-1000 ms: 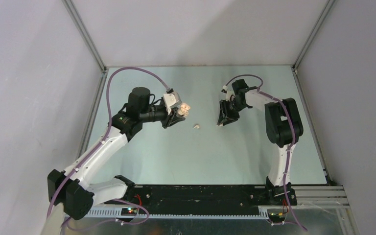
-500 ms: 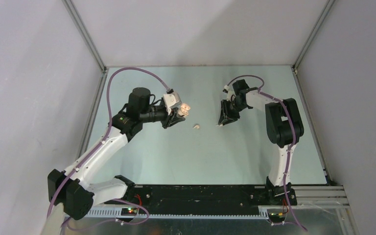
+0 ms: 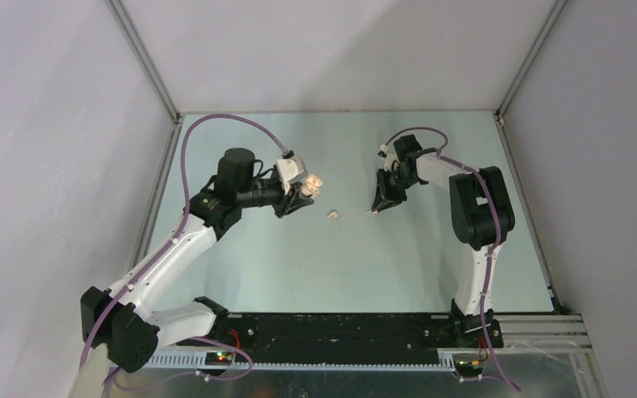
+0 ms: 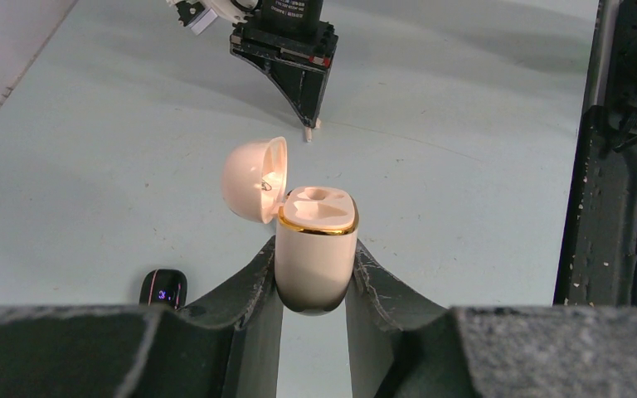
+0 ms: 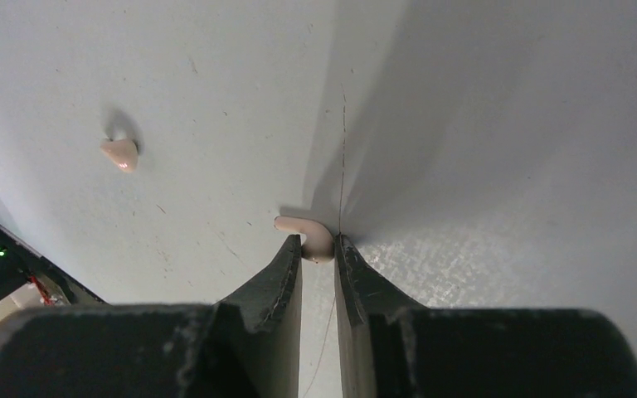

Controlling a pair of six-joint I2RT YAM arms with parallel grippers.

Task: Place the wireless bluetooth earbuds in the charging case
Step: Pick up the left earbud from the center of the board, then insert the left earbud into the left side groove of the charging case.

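My left gripper (image 4: 313,249) is shut on a beige charging case (image 4: 315,236) with a gold rim. It holds the case upright above the table, lid (image 4: 253,178) swung open to the left and both sockets empty. In the top view the left gripper (image 3: 299,197) and the charging case (image 3: 311,182) are left of centre. My right gripper (image 5: 318,245) points down at the table, shut on a beige earbud (image 5: 308,232) lying there, with the stem sticking out to the left. The right gripper (image 3: 376,207) is right of centre. A second beige earbud (image 5: 121,154) lies loose on the table between the arms (image 3: 332,214).
A small black case (image 4: 163,288) with a lit display lies on the table under my left gripper. The right arm's black base (image 4: 622,166) stands at the right. A metal frame (image 3: 153,199) borders the pale green table (image 3: 340,265).
The right gripper's fingers have closed onto the earbud on the table. The left arm and the open case have stayed still.
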